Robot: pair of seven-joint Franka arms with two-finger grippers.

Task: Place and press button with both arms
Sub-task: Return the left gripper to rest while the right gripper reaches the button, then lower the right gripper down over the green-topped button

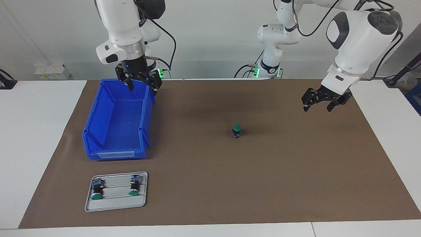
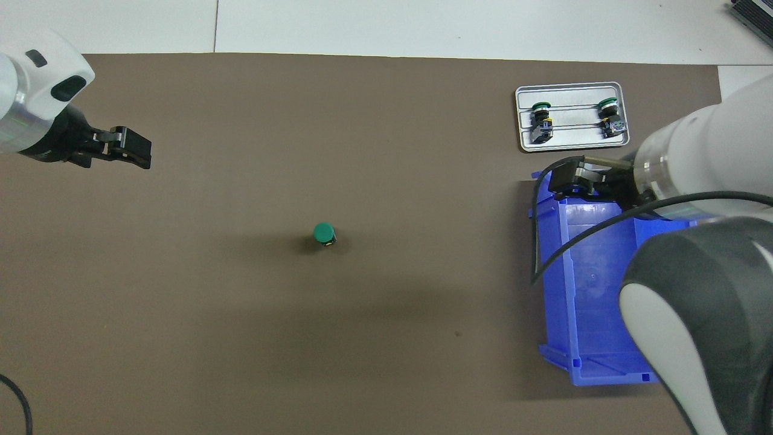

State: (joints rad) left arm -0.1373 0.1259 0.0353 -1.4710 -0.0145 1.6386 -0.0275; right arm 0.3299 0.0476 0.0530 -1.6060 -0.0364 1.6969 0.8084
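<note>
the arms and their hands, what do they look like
Both arms are glossy white shells with dark grey joint caps and loose black cables. A silver ring sits at the right arm's wrist. The left hand and right hand are black, two-fingered, built of linked bars.

— What stands in my way on the surface?

— I see the button upright near the middle of the brown mat, with bare mat all round it; I could bring an end effector down on it from any side.

— And at the right arm's end?

— The blue bin fills that end, and the right end effector hangs over its rim nearest the mat's middle. The grey tray with two more buttons sits farther from the robots, close to the mat's corner, apart from the bin.

— The left arm's end?

— Only the left end effector, fingers spread, hangs above bare mat there.
</note>
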